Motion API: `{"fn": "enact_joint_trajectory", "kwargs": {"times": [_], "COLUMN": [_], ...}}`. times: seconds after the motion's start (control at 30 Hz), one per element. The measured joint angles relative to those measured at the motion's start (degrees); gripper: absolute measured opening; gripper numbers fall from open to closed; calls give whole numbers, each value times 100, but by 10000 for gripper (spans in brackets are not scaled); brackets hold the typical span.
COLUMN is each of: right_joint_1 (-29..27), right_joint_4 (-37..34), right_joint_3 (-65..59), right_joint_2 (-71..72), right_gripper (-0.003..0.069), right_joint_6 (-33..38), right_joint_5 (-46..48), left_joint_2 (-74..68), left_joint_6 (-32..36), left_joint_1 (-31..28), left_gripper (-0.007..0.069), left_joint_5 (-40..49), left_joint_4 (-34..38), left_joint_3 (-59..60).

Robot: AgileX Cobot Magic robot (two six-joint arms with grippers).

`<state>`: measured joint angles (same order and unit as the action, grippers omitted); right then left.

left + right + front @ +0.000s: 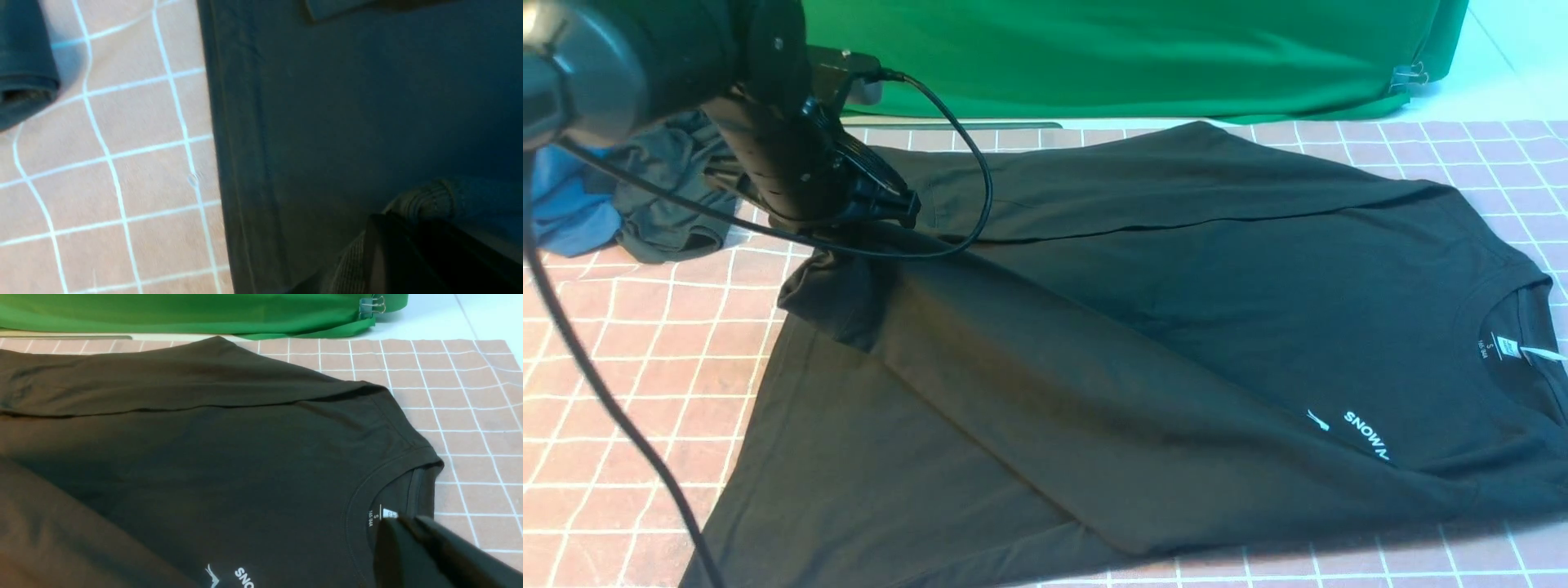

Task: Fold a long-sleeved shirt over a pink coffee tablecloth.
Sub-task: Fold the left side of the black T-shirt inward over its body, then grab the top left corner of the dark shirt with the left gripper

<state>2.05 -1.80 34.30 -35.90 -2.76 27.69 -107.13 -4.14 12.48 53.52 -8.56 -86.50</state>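
Front view: the large black long-sleeved shirt [1258, 286] lies across the wide dusty-pink tablecloth with thin white grid lines [711, 343], its neck towards your right and its hem towards your left. The far sleeve is laid along the body; the near one slants across it, partly raised. The left wrist view shows the fingers of the left gripper [410, 241] pinching the dark cloth by a ribbed, stitched edge. The right gripper [412, 543] has its fingers pressed together near the collar; you cannot tell whether any fabric is between them.

If you pull the left arm on too far, the taut diagonal could drag the body with it, skewing the hem and the white chest print [1365, 434]. Let go too high and the bunched end may drop as a lump instead of lying straight. The small grip on a thick edge could also slip under tension. A low sweep to the left might brush the small dark garment [674, 192] bunched with the blue cloth [568, 204].

The front view gives you the whole slant of the sleeve, but the arm hides the pinch, which the left wrist view reveals along with the straight seam beside the hem. Only the right wrist view shows you the right fingers; the front view instead shows the thin white strip [1543, 354] by the neck label [1507, 347].
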Motion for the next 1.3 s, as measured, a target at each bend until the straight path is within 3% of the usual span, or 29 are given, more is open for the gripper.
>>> {"fn": "enact_joint_trajectory", "kwargs": {"times": [0.37,0.5,0.6,0.63,0.83,0.9,1.0,1.3], "right_joint_1": [0,0,0,0,0,0,0,0], "right_joint_4": [0,0,0,0,0,0,0,0], "right_joint_3": [0,0,0,0,0,0,0,0], "right_joint_2": [0,0,0,0,0,0,0,0], "right_gripper": [70,70,70,70,70,70,72,87], "right_joint_6": [0,0,0,0,0,0,0,0], "right_joint_5": [12,12,12,12,41,105,137,118], "left_joint_2": [-393,-393,-393,-393,-393,-405,-464,-1621], "left_joint_6": [-19,-19,-19,-19,-359,-1067,-1493,-1603], "left_joint_1": [0,0,0,0,0,0,-27,-410], "left_gripper": [68,142,232,298,434,445,435,390], "left_joint_5": [-595,-916,-1010,-1026,-1190,-1388,-1456,-726], "left_joint_4": [-182,-315,-474,-556,-715,-675,-418,687], "left_joint_3": [1,1,1,1,-14,-155,-496,-2081]}}
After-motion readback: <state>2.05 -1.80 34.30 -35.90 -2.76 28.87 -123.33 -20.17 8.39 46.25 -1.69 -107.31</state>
